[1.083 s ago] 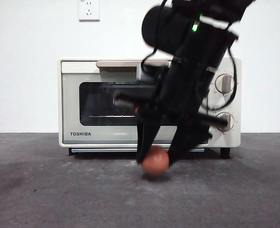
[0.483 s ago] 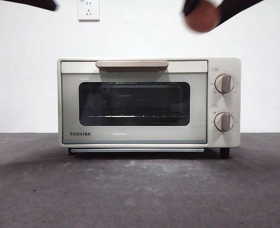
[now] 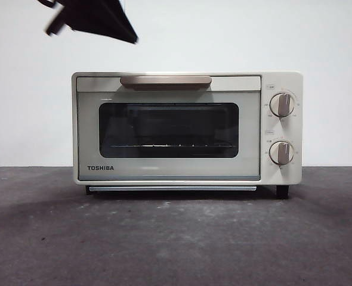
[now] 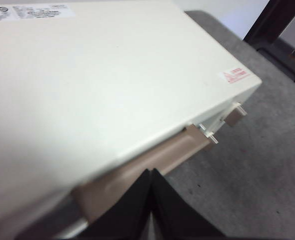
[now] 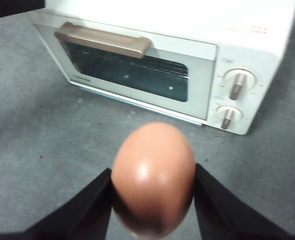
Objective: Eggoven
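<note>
Right gripper (image 5: 152,200) pinches the egg (image 5: 153,176) high in front of the oven (image 3: 187,128); left gripper (image 4: 151,200), jaws pressed together, hovers over the oven's handle (image 4: 152,162).

Front view low, level; wrist views above, all sharing toaster oven (image 3: 187,128).

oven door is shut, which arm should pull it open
Left. Its gripper, jaws shut and empty, hangs above the oven by the handle; the right gripper holds the egg.
</note>
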Available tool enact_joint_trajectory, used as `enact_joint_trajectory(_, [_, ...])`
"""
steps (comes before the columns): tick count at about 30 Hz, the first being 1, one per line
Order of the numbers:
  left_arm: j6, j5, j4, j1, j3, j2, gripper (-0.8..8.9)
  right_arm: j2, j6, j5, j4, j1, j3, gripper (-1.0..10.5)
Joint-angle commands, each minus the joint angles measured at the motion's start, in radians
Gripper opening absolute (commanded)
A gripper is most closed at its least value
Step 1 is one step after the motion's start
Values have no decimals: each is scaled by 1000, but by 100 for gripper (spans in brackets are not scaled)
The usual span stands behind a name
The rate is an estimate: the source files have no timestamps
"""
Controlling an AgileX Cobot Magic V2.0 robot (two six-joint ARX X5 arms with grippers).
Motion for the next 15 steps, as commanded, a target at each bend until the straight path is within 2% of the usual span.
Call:
enact_joint_trajectory(1, [41, -13, 8, -23, 60, 72, 7, -13, -3, 7, -5, 10, 14, 3])
enact_joint_trajectory(15, [84, -100, 22, -72, 91, 216, 7, -45, -14, 32, -13, 10, 14, 3])
